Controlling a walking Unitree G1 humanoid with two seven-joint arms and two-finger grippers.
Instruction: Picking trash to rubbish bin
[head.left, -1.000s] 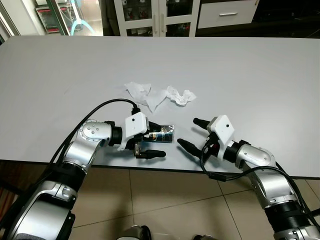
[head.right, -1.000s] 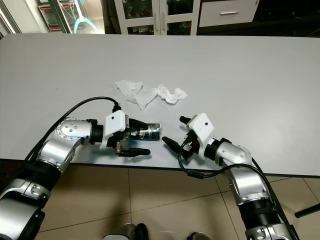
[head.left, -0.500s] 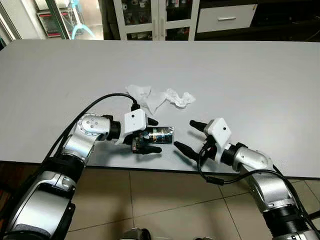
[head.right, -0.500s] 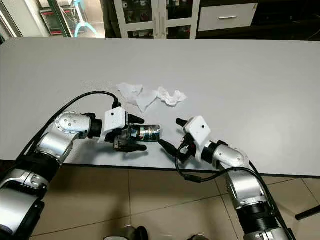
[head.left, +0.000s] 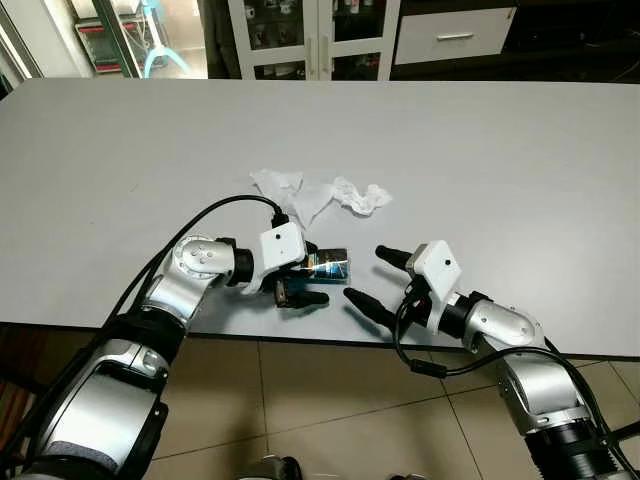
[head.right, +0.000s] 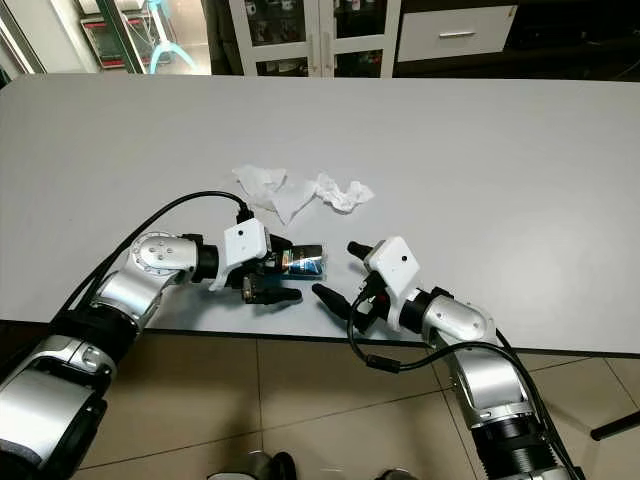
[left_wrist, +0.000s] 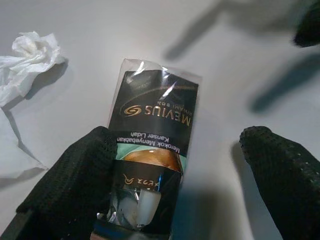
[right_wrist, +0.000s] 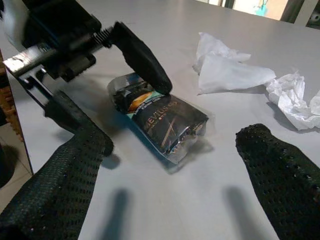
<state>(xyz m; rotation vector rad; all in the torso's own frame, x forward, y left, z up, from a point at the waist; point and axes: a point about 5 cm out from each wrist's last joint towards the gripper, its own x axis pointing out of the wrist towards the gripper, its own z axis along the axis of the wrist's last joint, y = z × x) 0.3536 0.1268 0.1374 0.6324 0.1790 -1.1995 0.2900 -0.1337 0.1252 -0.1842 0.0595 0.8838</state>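
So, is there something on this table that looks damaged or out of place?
Yes. A crushed cigarette pack lies flat near the table's front edge, between the left tool's open fingers. Behind it lie crumpled tissues. The right tool, open, waits beside the pack.

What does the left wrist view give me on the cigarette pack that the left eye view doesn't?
The left wrist view reads the cigarette pack up close: black with a teal band, crinkled clear wrap, MEVIUS printed on it, one finger against its side and the other finger standing apart from it.

The left eye view adds layout: the table, the open right gripper just beside the pack, both silver arms, and cabinets behind.

Both show the left gripper straddling the pack on the table, not yet shut, with crumpled tissues lying nearby.
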